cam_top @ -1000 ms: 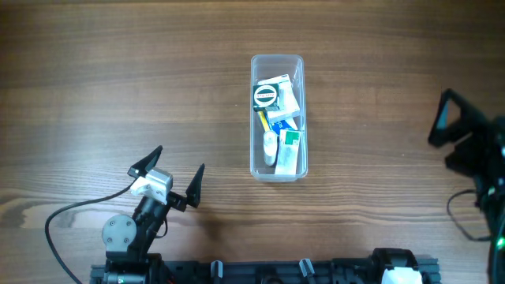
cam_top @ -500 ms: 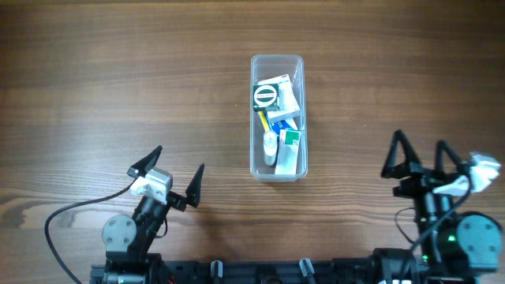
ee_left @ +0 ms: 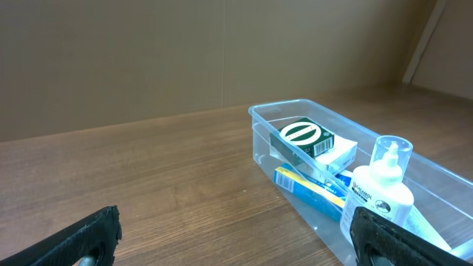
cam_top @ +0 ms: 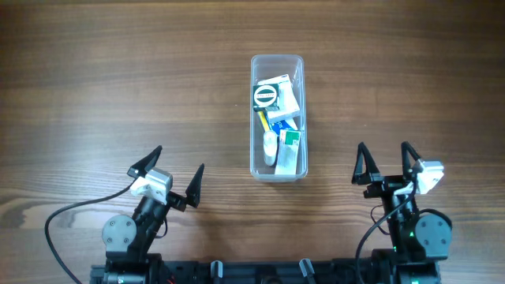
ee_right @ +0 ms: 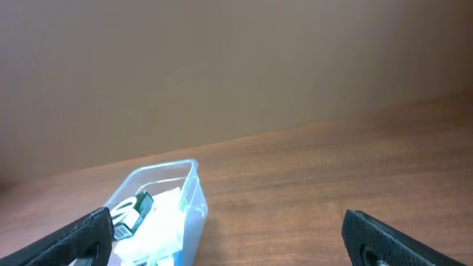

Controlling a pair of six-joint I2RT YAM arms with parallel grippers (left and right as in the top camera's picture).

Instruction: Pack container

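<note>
The clear plastic container (cam_top: 277,63) stands in the middle of the wooden table, long side running front to back. It holds a green-and-white box (cam_top: 269,95), a small white bottle (cam_top: 270,147), a blue box and other small packs. It also shows at the right of the left wrist view (ee_left: 260,118) and at the lower left of the right wrist view (ee_right: 194,185). My left gripper (cam_top: 175,170) is open and empty at the front left. My right gripper (cam_top: 385,164) is open and empty at the front right.
The wooden table (cam_top: 118,79) stretches around the container. Both arm bases and a black cable (cam_top: 59,217) sit along the front edge.
My right arm has swung in from the right edge to the front right and is still moving, well above the table, with its fingers pointing away. The left arm and the container have not moved.
</note>
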